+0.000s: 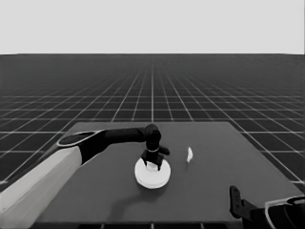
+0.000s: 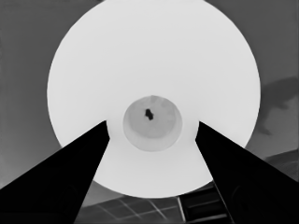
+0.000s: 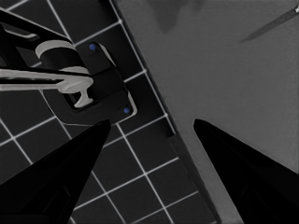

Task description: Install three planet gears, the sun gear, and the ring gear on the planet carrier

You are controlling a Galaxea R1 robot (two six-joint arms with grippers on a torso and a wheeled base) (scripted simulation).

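The larger round part (image 1: pixel 152 174) is seen near the table's (image 1: pixel 209 191) middle, with the left gripper (image 1: pixel 152 165) directly over its centre. The smaller round part sits at the disc's centre; no gears are visible in any view (presumably hidden beneath, which would put the stack near completion; this is a judgement only). A thin white piece (image 1: pixel 189 154) stands apart, on the right arm's side of the disc.

In the left wrist view the disc (image 2: pixel 154 70) fills the picture, with the smaller round part and its small dark hole (image 2: pixel 149 113) sitting between the two fingers (image 2: pixel 70 172). The jaws are spread wide and nothing is clamped; the tips straddle the smaller part.

Step in hand, as judged: grasping the smaller round part. It would be done well with the part kept level and the hole centred, and any lift taken straight up so nothing is dragged sideways.

Pose: the left arm is reached in across the table, wrist bent down, fingers pointing near-vertically. The right gripper (image 3: pixel 149 154) is parked off the table's near right corner, jaws spread, empty.
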